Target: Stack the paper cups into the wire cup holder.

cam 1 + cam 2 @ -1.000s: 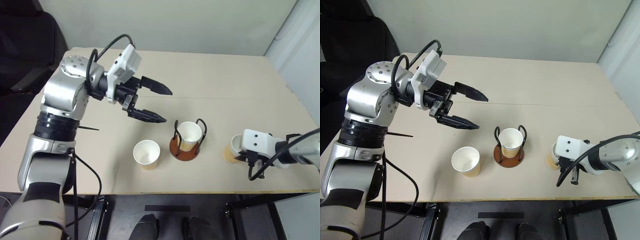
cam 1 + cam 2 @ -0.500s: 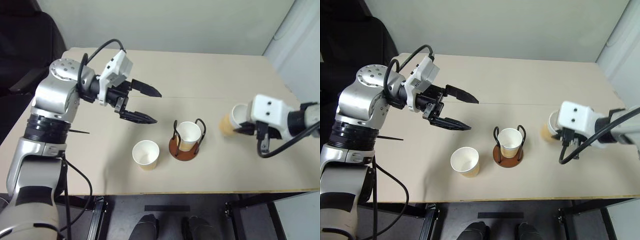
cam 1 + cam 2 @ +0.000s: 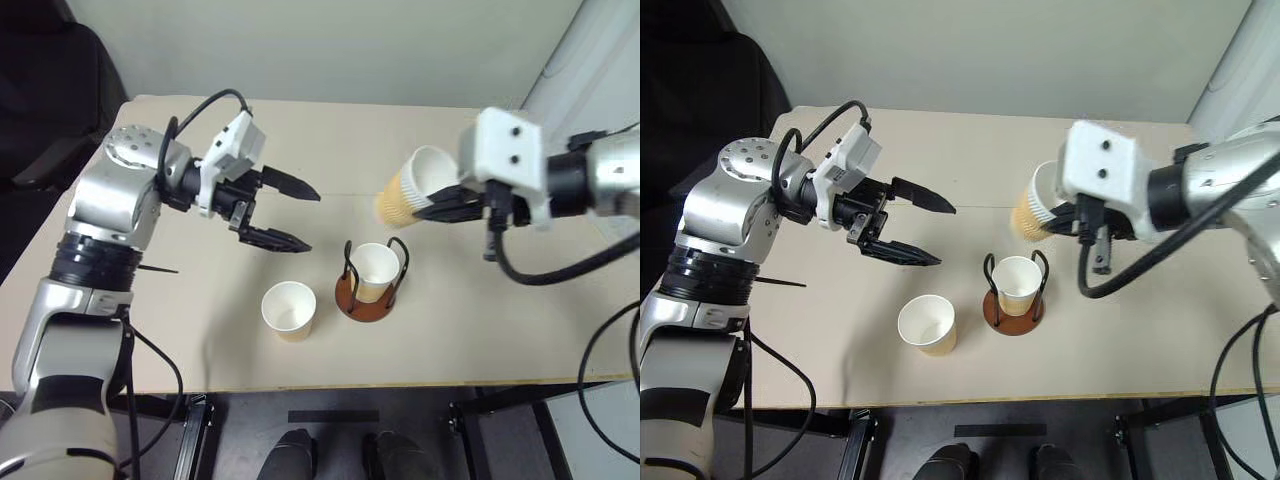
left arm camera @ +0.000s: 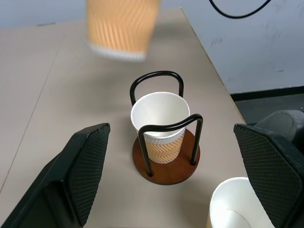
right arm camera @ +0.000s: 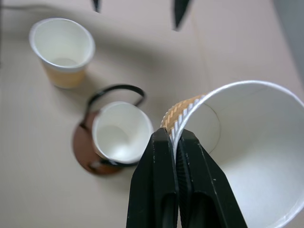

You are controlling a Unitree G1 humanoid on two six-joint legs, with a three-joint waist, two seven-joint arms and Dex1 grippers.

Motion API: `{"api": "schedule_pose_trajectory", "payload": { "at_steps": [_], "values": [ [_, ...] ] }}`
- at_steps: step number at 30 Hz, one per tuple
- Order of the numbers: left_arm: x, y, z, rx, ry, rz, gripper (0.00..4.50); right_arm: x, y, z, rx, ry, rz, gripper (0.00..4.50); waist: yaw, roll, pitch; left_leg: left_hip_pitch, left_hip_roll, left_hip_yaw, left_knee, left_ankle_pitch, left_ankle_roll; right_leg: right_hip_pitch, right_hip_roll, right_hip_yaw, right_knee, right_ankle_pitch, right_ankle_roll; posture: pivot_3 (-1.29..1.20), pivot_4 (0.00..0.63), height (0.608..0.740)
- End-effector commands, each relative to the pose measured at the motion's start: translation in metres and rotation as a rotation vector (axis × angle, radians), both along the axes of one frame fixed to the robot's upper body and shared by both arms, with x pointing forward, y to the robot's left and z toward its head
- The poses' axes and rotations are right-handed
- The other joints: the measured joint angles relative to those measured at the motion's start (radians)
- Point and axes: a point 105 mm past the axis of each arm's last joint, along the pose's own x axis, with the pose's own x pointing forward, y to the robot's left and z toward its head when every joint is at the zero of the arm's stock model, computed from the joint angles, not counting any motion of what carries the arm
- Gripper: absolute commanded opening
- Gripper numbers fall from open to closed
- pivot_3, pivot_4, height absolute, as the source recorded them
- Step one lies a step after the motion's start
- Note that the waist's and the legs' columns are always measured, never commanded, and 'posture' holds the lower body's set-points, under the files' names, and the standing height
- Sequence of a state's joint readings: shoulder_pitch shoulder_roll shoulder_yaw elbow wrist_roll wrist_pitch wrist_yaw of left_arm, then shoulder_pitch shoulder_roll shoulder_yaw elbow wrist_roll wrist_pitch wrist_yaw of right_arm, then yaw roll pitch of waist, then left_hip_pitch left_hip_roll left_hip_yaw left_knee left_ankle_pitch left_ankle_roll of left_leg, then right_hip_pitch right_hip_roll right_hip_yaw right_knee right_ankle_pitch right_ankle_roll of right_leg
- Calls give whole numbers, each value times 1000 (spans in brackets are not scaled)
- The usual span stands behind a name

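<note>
Pinching the rim of a paper cup (image 3: 410,190) between its two black fingers, my right gripper (image 5: 174,142) carries it tilted in the air at the upper right of the head view, above and just right of the wire cup holder (image 3: 367,295). That holder stands at the centre of the table (image 3: 480,330), its reddish-brown base already bearing one cup (image 3: 375,270) between the two dark wire loops. A third cup (image 3: 288,309) stands upright on the table just left of the holder, apart from it. My left gripper (image 3: 293,213) hovers at the centre left, fingers spread wide and empty, pointing toward the holder.
</note>
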State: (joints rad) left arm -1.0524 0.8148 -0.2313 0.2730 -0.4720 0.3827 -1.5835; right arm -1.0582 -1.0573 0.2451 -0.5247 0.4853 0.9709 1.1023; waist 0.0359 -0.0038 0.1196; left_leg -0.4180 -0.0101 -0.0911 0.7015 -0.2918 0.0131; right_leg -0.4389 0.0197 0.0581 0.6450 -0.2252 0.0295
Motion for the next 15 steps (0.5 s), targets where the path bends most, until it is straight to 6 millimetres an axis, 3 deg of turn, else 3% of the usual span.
{"api": "schedule_pose_trajectory", "payload": {
  "at_steps": [1, 15],
  "values": [
    [-7, 2, 4, 18, -27, -38, 4500, 0, 5, 7, -23, -38, 29, 30, 0, 0, 0, 0, 0, 0, 0, 0, 0, 0, 0, 0, 0, 0, 0, 0, 150, 740],
    [-6, 12, 4, 49, -43, -7, 4500, -1, 16, -15, -109, 23, 118, 30, -4, 0, 0, -1, 0, 0, -1, 0, 0, -1, 0, 0, 0, 0, 0, 0, 150, 740]
  ]
}}
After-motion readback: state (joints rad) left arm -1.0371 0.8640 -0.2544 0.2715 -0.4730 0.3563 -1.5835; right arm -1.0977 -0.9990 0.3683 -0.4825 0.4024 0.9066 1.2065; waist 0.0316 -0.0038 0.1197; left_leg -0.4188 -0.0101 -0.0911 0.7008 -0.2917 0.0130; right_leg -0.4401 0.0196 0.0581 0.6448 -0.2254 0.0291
